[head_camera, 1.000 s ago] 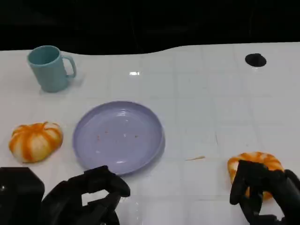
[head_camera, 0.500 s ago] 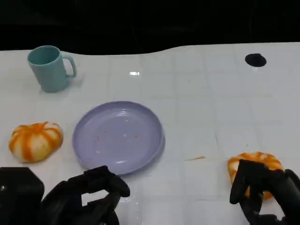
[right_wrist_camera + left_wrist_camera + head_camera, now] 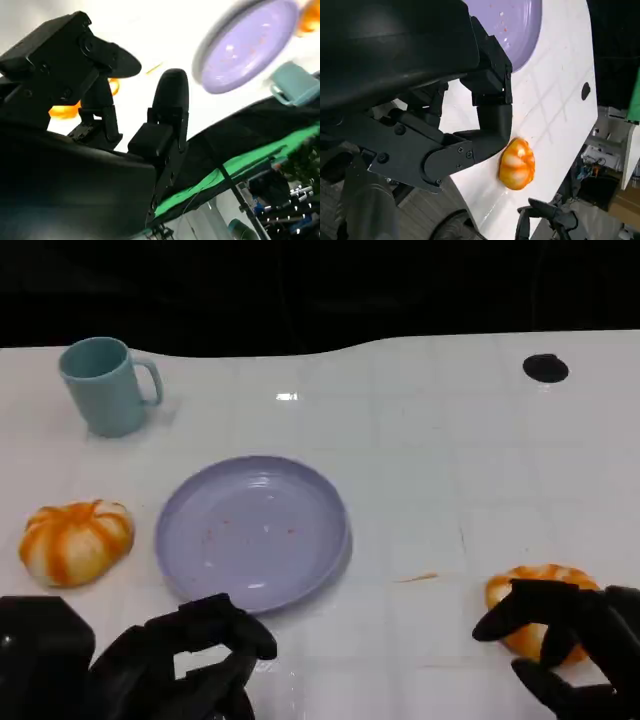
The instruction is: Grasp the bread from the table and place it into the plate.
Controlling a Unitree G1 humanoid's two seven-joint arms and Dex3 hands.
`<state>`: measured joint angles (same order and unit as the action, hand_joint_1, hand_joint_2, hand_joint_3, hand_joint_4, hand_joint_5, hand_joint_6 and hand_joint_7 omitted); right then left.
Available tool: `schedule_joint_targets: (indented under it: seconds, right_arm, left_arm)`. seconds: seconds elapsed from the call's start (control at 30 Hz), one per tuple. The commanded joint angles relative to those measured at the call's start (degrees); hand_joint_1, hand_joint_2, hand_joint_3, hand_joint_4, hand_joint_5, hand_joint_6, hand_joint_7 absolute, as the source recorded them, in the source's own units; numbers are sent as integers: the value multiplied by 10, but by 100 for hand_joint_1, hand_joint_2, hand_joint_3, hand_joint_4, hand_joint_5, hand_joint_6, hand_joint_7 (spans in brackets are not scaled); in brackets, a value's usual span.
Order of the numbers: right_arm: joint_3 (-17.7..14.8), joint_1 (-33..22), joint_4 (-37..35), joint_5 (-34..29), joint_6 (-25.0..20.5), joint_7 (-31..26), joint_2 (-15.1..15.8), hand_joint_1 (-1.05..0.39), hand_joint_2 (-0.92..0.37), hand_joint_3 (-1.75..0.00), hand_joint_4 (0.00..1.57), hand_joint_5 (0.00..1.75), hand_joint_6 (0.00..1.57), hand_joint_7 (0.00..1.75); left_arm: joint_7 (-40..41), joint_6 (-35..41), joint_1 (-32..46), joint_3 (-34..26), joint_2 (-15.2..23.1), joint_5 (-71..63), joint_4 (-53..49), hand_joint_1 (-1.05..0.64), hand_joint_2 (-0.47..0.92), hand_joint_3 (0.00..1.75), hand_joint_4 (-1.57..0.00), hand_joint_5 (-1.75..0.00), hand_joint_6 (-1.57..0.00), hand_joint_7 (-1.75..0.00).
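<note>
An orange-and-white striped bread (image 3: 535, 578) lies on the white table at the lower right. My right hand (image 3: 570, 645) hovers over its near side with fingers spread around it, holding nothing. In the right wrist view the bread (image 3: 64, 111) shows behind the fingers (image 3: 167, 100). The lilac plate (image 3: 250, 530) sits left of centre; it also shows in the wrist views (image 3: 520, 25) (image 3: 250, 50). A second striped bread (image 3: 75, 541) lies at the far left. My left hand (image 3: 195, 660) stays near the front edge below the plate, fingers curled in on nothing.
A teal mug (image 3: 105, 385) stands at the back left. A small black spot (image 3: 545, 367) marks the table at the back right. A thin orange crumb (image 3: 415, 578) lies between plate and right bread. The table's front edge runs just under both hands.
My right hand's fingers have spread wider around the right bread, the thumb reaching out to the left. The left hand, plate and both breads have not moved.
</note>
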<state>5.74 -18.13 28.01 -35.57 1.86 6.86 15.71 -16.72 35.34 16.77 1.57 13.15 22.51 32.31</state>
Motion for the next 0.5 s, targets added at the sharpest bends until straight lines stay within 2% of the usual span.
schedule_joint_targets:
  seconds: [0.03, 0.13, 0.17, 0.33, 0.5]
  right_arm:
    - [2, 6, 41, -85, -24, 24, 31, -31, -65, -30, 66, 90, 86, 19]
    - [1, 8, 60, -125, -35, 47, 42, -37, -77, -8, 60, 69, 82, 6]
    - [1, 9, 66, -134, -39, 57, 45, -38, -78, -6, 58, 64, 79, 4]
    - [2, 16, 88, -181, -51, 97, 53, -45, -79, -1, 37, 45, 55, 0]
    - [15, 23, 90, -223, -67, 133, 49, -48, -79, 0, 24, 38, 45, 0]
  left_arm:
    - [-1, -5, 1, -3, 6, -2, -2, -34, 79, 80, -69, -175, -64, -141]
    - [-1, -4, 1, -3, 6, -1, -3, -34, 79, 79, -69, -175, -64, -141]
    - [-2, -4, 1, -3, 6, -1, -3, -34, 79, 79, -69, -175, -64, -141]
    - [-3, -9, -1, -2, 5, -2, -7, -35, 79, 78, -69, -175, -64, -141]
    - [1, -7, -3, 2, 6, -5, -6, -35, 79, 77, -69, -175, -65, -141]
